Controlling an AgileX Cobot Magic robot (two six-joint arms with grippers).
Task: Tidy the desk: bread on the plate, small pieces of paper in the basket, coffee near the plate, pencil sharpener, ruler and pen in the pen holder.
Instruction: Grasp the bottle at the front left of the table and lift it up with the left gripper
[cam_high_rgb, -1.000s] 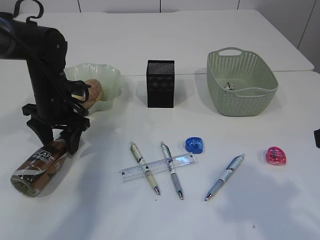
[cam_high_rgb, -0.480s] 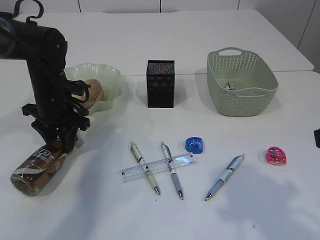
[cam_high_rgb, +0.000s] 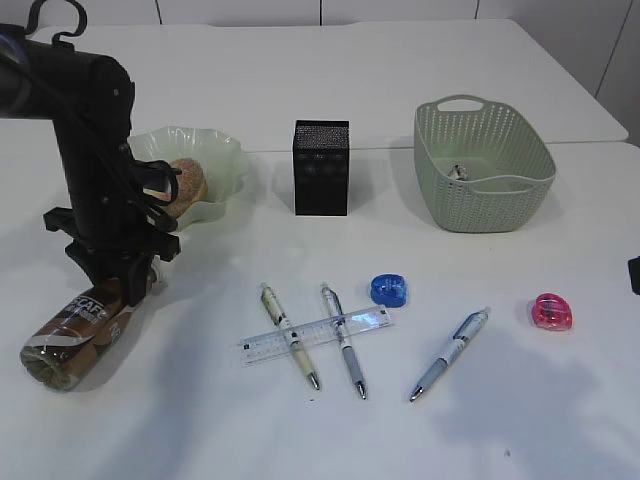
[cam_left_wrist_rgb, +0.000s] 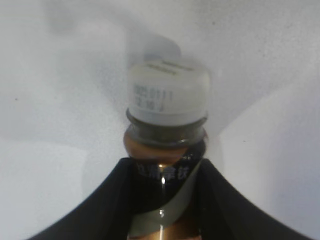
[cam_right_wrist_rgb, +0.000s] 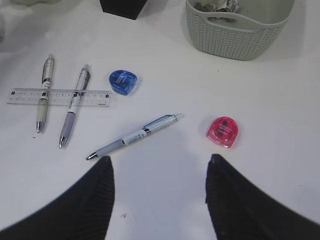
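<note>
The coffee (cam_high_rgb: 70, 335) lies on its side on the desk (cam_high_rgb: 200, 420) at the left, cap toward the plate. My left gripper (cam_high_rgb: 115, 290) is shut on its neck; in the left wrist view both fingers press the coffee (cam_left_wrist_rgb: 167, 100) just below the white cap. The bread (cam_high_rgb: 187, 183) rests in the plate (cam_high_rgb: 225, 150). Two pens (cam_high_rgb: 290, 335) (cam_high_rgb: 343, 340) lie across the ruler (cam_high_rgb: 370, 320), a third pen (cam_high_rgb: 448, 353) lies to the right. A blue pencil sharpener (cam_high_rgb: 389, 290) and a pink one (cam_high_rgb: 552, 312) sit nearby. My right gripper (cam_right_wrist_rgb: 159, 160) hovers open above bare desk.
The black pen holder (cam_high_rgb: 321, 168) stands at the middle back. The basket (cam_high_rgb: 485, 200) at the back right holds crumpled paper (cam_high_rgb: 458, 172). The right wrist view shows the third pen (cam_right_wrist_rgb: 135, 136) and pink sharpener (cam_right_wrist_rgb: 224, 131) just ahead of the fingers.
My left gripper's fingers have closed in from a wide spread onto the coffee's neck. The bottle and the right arm have not moved.
</note>
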